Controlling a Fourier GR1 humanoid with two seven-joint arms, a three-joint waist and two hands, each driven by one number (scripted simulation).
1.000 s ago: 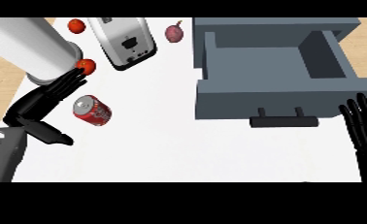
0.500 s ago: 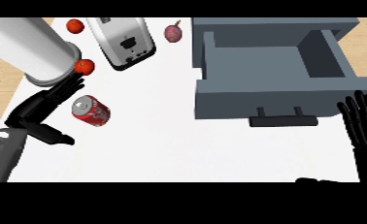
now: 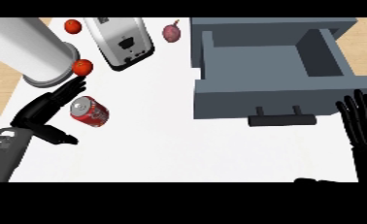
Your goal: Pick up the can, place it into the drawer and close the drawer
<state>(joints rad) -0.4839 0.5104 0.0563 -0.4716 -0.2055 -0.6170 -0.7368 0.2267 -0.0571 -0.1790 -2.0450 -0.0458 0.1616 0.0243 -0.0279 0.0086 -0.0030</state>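
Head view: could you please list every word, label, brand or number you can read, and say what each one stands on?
No text can be read anywhere in this view.
Red can: pale marks on its side, too blurred to read.
Toaster: dark marks on its end panel, no legible word or number.

No readable text anywhere; red can (image 3: 90, 112) bears white marking (illegible), toaster (image 3: 123, 41) panel likewise.
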